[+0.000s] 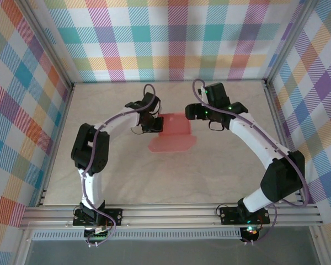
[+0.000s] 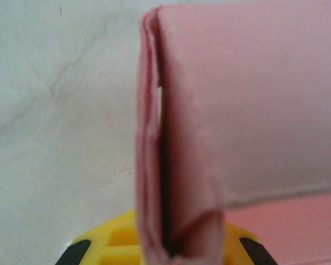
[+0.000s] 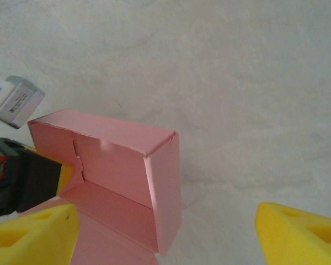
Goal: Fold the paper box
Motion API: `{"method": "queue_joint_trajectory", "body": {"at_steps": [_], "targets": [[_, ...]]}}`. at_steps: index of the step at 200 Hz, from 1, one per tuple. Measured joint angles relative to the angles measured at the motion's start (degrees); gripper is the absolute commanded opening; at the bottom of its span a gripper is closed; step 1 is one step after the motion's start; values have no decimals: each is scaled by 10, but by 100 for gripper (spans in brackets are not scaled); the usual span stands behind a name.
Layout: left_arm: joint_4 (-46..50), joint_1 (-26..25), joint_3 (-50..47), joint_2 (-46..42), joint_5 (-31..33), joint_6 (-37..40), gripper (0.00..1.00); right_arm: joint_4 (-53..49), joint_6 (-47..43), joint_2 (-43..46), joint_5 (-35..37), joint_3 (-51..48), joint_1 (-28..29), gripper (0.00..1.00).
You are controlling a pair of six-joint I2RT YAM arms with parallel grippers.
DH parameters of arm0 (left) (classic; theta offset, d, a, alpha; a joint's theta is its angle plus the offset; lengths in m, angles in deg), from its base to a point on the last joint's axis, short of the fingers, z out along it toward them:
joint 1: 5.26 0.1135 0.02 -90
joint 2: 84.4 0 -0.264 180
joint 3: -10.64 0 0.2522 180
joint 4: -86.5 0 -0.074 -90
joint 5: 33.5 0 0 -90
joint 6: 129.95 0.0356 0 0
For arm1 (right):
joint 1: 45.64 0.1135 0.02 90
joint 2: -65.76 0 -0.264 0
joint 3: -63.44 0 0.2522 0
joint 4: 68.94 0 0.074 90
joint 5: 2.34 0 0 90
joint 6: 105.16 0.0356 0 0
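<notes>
The salmon-pink thin-card paper box [image 1: 174,130] stands half-formed in the middle of the pale table [image 1: 127,176], its left wall pinched by the closed left gripper [image 1: 153,122] and its right end just beside the wide-open, empty right gripper [image 1: 196,113].

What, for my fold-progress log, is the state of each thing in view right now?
paper box: partly folded, walls raised, top open, one flap lying flat.
left gripper: jaws shut on the paper box's wall.
right gripper: jaws open, holding nothing.
</notes>
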Motion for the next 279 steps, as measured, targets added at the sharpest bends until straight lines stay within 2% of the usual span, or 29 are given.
{"method": "queue_joint_trajectory", "body": {"at_steps": [23,64,121,129,143,156,190,206,218,235,239,279], "targets": [[102,0,53,45,7,54,0,0,3,16,-6,-24,-11,83],[247,0,103,71,54,115,0,0,2,21,-4,-50,-12,83],[358,0,135,118,80,164,0,0,-3,19,-4,-61,-12,83],[368,0,143,128,81,170,12,0,-4,19,-4,-61,-12,83],[379,0,158,140,83,174,23,0,-10,18,-5,-61,-12,83],[387,0,170,144,82,177,37,0,-16,16,-9,-61,-12,83],[383,0,196,140,66,185,57,3,-36,12,-28,-61,-12,84],[381,0,196,127,57,186,62,6,-49,9,-43,-61,-12,84],[371,0,196,109,52,185,73,10,-61,4,-57,-61,-12,84],[348,0,188,71,50,180,82,15,-78,-8,-80,-61,-12,84],[341,0,184,59,50,179,89,16,-81,-10,-85,-61,-12,84],[244,10,95,-73,76,139,93,19,-107,-69,-117,-33,-5,83]]}}
